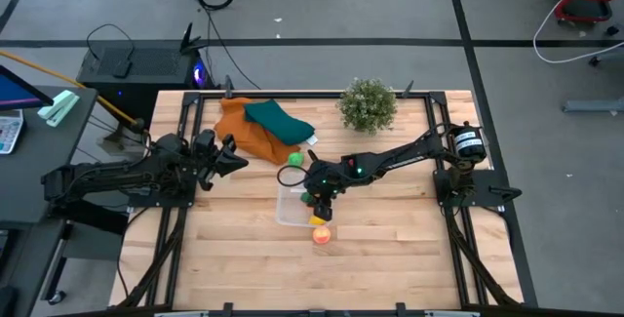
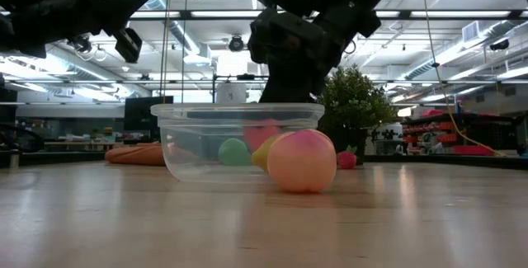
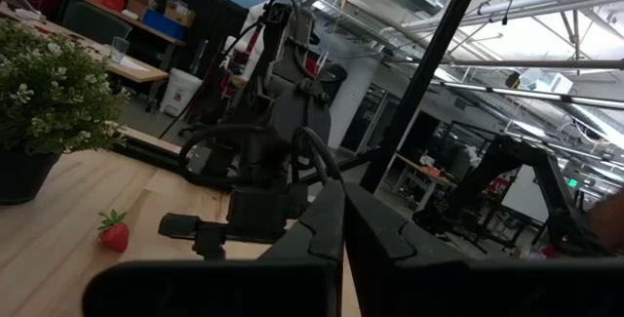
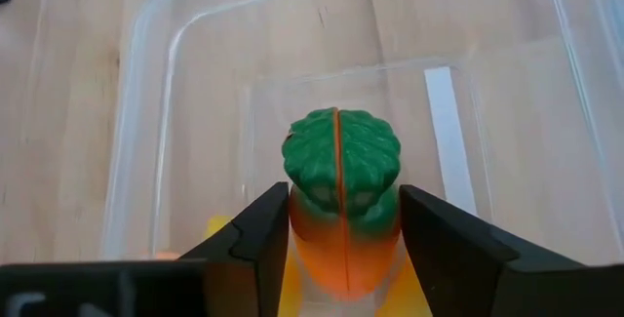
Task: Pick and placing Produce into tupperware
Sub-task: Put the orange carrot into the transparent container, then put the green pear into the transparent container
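Note:
The clear tupperware [image 1: 292, 203] stands mid-table, also in the low view [image 2: 239, 140]. My right gripper [image 4: 343, 229] reaches down into it from the table's right, with a toy carrot [image 4: 341, 200] between its fingers. A yellow piece [image 4: 216, 227] lies inside the tub. A peach [image 2: 302, 162] rests on the table against the tub's near side. A strawberry [image 3: 114, 231] lies on the table farther right. My left gripper [image 1: 234, 156] hovers shut and holding nothing at the table's left. My right gripper pinches the carrot by its two sides, at the orange body just behind the green top [image 4: 341, 161], one finger [image 4: 258, 234] on each side. The fingers slant down from the table's right and lie along the carrot. Its green end points away from the wrist, over the tub's floor.
A bushy potted plant [image 1: 368, 104] stands at the far edge, with orange and teal cloths [image 1: 258, 127] to its left. A small green piece [image 1: 295, 159] lies just beyond the tub. The near half of the wooden table [image 1: 390, 268] is bare.

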`<state>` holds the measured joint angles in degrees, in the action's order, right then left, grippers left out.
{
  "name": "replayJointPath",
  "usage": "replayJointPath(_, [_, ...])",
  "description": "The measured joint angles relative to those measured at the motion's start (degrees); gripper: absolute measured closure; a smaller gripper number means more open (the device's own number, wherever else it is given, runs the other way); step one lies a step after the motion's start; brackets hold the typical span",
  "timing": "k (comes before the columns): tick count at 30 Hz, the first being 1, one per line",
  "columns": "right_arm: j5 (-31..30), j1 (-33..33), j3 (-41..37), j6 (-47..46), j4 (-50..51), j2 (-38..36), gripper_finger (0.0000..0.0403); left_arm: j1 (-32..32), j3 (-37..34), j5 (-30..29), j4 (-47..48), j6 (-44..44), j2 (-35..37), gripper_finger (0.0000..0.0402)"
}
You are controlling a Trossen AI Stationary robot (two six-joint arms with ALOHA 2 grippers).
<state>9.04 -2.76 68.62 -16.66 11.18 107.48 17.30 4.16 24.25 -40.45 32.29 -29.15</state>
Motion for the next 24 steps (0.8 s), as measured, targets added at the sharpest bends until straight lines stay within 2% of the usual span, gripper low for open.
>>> replayJointPath(9, [0.18, 0.02, 0.0, 0.19, 1.54, 0.0, 0.0243, 0.0, 0.0, 0.0, 0.02, 0.0, 0.0, 0.038])
replayJointPath(19, [0.73, 0.02, 0.0, -0.12, 1.44, -0.05, 0.0202, 0.0, 0.0, 0.0, 0.01, 0.0, 0.0, 0.0385])
replayJointPath(24, [0.21, 0.01, 0.0, -0.89, 1.43, -2.28, 0.0198, 0.0, 0.0, 0.0, 0.02, 0.0, 0.0, 0.0379])
